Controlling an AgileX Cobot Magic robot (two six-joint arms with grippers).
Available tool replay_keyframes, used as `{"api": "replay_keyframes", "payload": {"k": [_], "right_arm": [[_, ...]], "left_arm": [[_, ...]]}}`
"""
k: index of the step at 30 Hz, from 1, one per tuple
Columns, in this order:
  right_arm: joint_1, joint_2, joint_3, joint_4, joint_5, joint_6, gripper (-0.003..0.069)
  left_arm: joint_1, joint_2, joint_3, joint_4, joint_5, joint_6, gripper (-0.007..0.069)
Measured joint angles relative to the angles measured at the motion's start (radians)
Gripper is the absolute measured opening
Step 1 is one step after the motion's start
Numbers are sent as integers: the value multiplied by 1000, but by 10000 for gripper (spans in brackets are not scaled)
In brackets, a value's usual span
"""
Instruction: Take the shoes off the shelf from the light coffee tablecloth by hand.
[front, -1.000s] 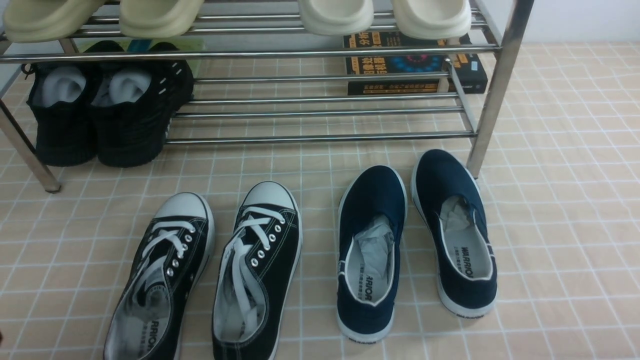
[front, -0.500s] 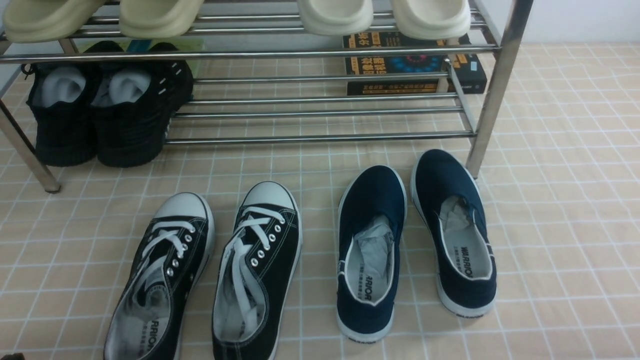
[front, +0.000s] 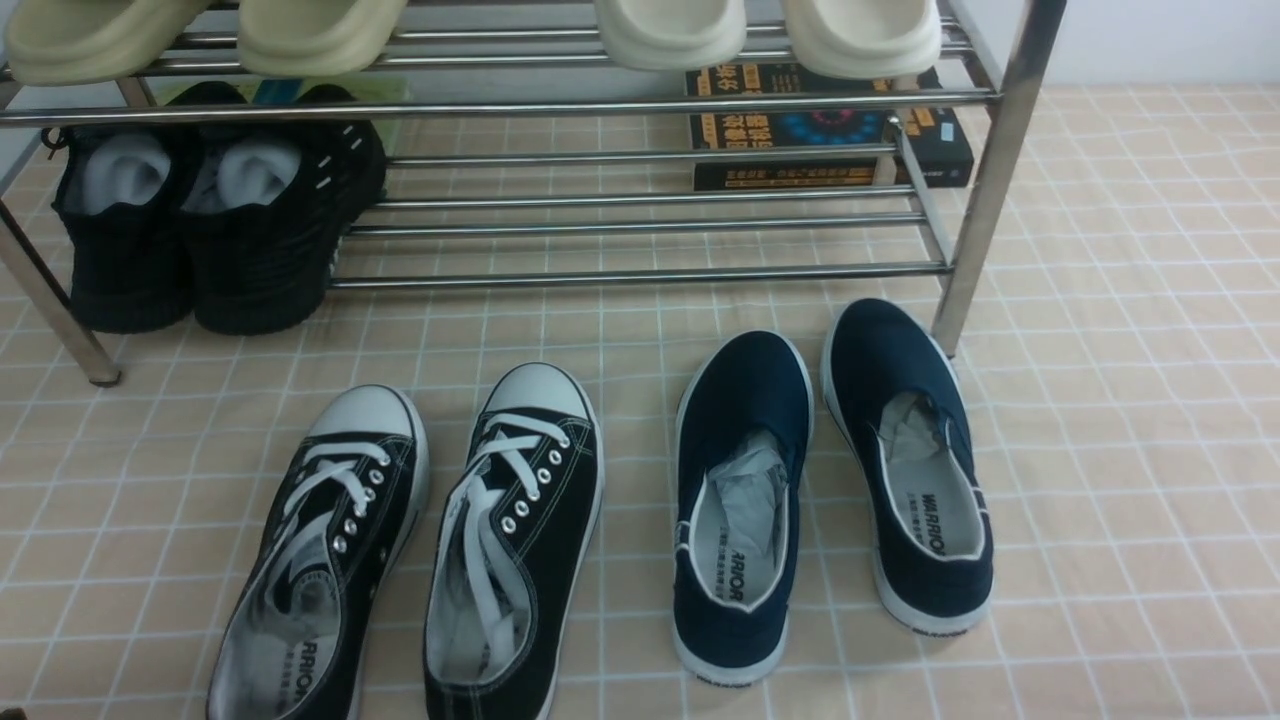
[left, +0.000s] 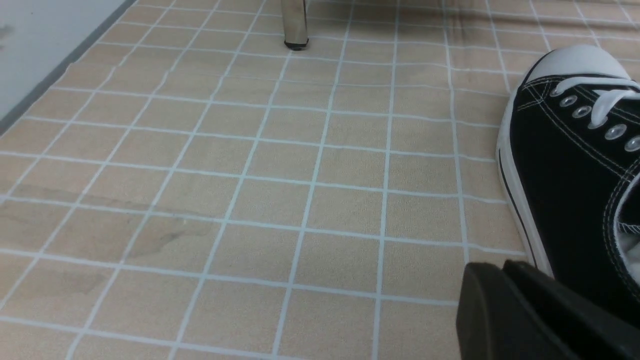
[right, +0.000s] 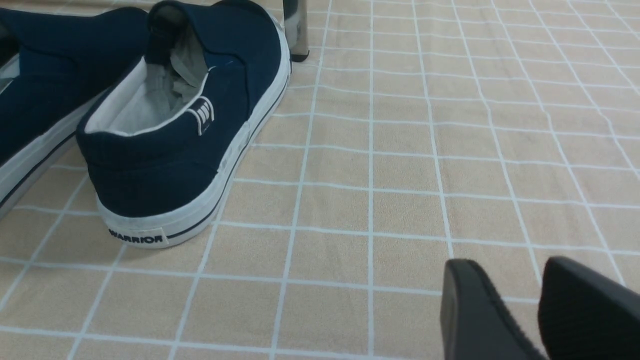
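Sneakers: the 2 black canvas sneakers (front: 560, 500) are lying soles down on the light coffee tablecloth (front: 1130, 500), near left, side by side but apart, toes pointing at the shelf (front: 640, 275).
Other shoes: 2 navy slip-ons (front: 745, 380) are parked to the right, so those should be left alone, same for the 2 all-black shoes (front: 250, 280) at the shelf's far left.
Left fingers (left: 502, 265): seen close together beside 1 sneaker, nothing seen gripped; whether a slit is left between them can't be told.
Right fingers (right: 510, 265): spread apart with nothing between them, cloth below.
Step in hand: probably the approach to the sneakers; no lift is shown, so the job looks barely started.
Grip tip: the left fingers are best opened wide before going down, then 1 put inside the collar and 1 outside. Laces should be avoided, they'd likely just slide.
Lift tip: soft canvas may fold, so a slow, level raise is advised, high enough for the toe to be kept off the front bar.
Watch out: cloth could get pinched and dragged if the fingers are sent too low.
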Motion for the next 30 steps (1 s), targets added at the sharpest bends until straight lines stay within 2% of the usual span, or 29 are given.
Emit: {"api": "replay_keyframes", "payload": {"k": [9, 15, 30], "right_arm": [[0, 0, 0, 0, 0, 0, 231], [0, 0, 0, 0, 0, 0, 237], [0, 0, 0, 0, 0, 0, 239]], "left_arm": [[0, 0, 0, 0, 0, 0, 71], [-56, 0, 0, 12, 0, 0, 76], [-59, 0, 0, 13, 0, 0, 85]]}}
